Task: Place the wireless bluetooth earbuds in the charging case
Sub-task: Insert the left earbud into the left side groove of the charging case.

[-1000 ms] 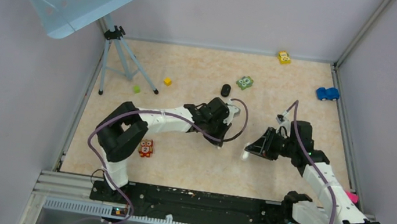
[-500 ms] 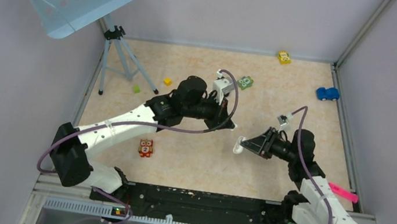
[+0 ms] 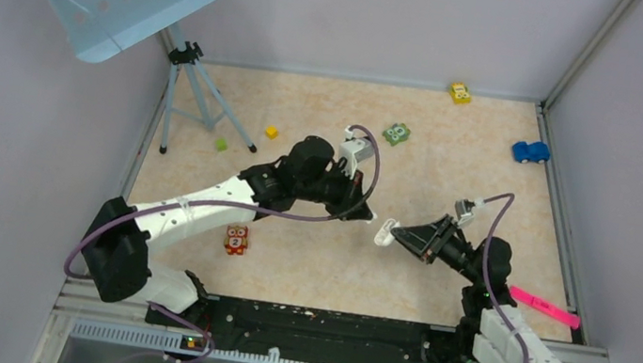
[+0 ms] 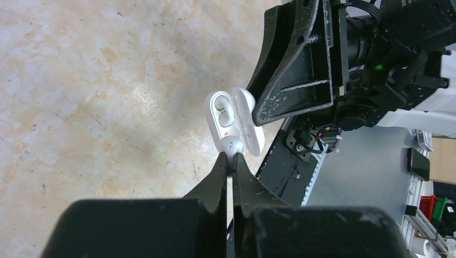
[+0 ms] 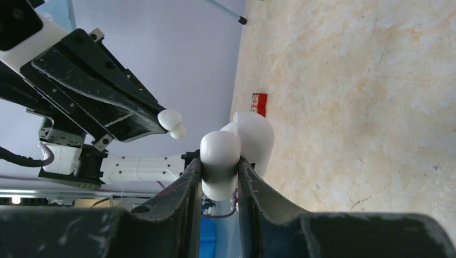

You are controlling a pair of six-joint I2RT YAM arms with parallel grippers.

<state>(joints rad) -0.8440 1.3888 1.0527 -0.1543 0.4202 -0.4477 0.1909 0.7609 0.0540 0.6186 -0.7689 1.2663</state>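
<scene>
Pinching a white earbud (image 4: pixel 232 144) in the very tips of the left claw (image 4: pixel 231 159), squeezed down tight on it. Clamping the open charging case (image 5: pixel 236 142) in the right claw (image 5: pixel 219 171), narrowed around the white shell. Holding both in the air above the desk (image 3: pixel 306 265), with the earbud just beside the case's open face, not yet seated, and a small gap showing in the right wrist view. Holding the left claw higher than in its pose of a second ago. Tipping the case up and across to meet it, and narrowing the space between the two over the last half second. Entering, by the look of it, the final approach: lining the bud up with its socket before pressing home. Leaving unclear whether the other socket is filled.
</scene>
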